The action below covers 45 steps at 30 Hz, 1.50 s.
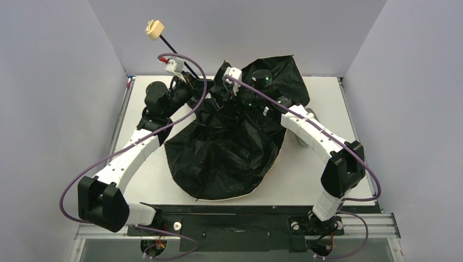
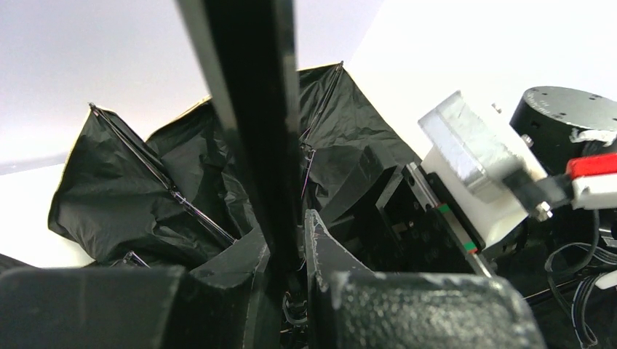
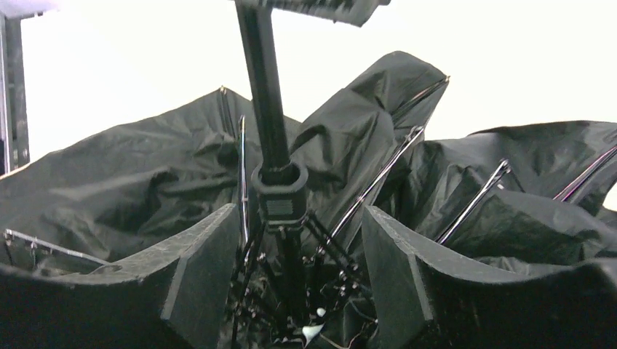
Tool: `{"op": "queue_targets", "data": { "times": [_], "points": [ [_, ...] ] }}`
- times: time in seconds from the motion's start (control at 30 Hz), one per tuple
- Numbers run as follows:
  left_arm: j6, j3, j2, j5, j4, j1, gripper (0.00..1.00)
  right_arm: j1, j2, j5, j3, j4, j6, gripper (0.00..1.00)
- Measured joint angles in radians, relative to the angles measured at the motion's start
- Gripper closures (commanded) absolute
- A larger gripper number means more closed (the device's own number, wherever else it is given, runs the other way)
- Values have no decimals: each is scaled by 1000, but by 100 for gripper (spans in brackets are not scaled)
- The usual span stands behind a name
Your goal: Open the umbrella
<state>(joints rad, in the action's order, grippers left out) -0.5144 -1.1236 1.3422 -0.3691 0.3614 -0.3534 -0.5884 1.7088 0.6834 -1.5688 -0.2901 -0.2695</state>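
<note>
- The umbrella (image 1: 229, 158) lies on the white worktop (image 1: 327, 90) with its black lining up; its canopy is spread loose and crumpled around the shaft (image 1: 177, 52), not stretched taut
- A thin peach-tan edge (image 1: 248, 192) of the outer fabric shows along the canopy rim, on the side farthest from the shaft's handle end
- The shaft slants out of the middle of the canopy, up and to the left in the top view, with the small tan handle (image 1: 154, 28) at its free end, clear of the worktop
- The left tool (image 2: 286, 236) is narrow and clamped on the shaft, 1 finger against each side, low on it near the canopy
- The right tool (image 3: 298, 218) stands wide, its 2 fingers (image 3: 200, 269) on either side of the shaft with a clear gap on both sides, holding nothing
- Between those fingers the black runner (image 3: 279, 190) sits around the shaft, and thin metal ribs (image 3: 378, 182) fan out from below it into the folds
- Both wrists crowd close to the shaft at the canopy's centre
</note>
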Motion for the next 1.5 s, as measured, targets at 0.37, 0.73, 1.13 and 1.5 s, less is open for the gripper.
{"op": "queue_targets", "data": {
  "times": [0.37, 0.73, 1.13, 1.5],
  "points": [
    [5, -5, -1, 12, 2, -19, 100, -16, 0, -40, -37, 129, 159, 65],
    [14, -22, -1, 17, -18, -26, 100, -45, 3, -42, -77, 98, 20, 85],
    [33, -27, 38, 2, -97, -33, 100, -32, 18, 0, -41, -2, -230, 80],
    [34, -34, 50, -10, -106, -32, 100, -20, 52, 44, -90, -56, -271, 73]
  ]
}}
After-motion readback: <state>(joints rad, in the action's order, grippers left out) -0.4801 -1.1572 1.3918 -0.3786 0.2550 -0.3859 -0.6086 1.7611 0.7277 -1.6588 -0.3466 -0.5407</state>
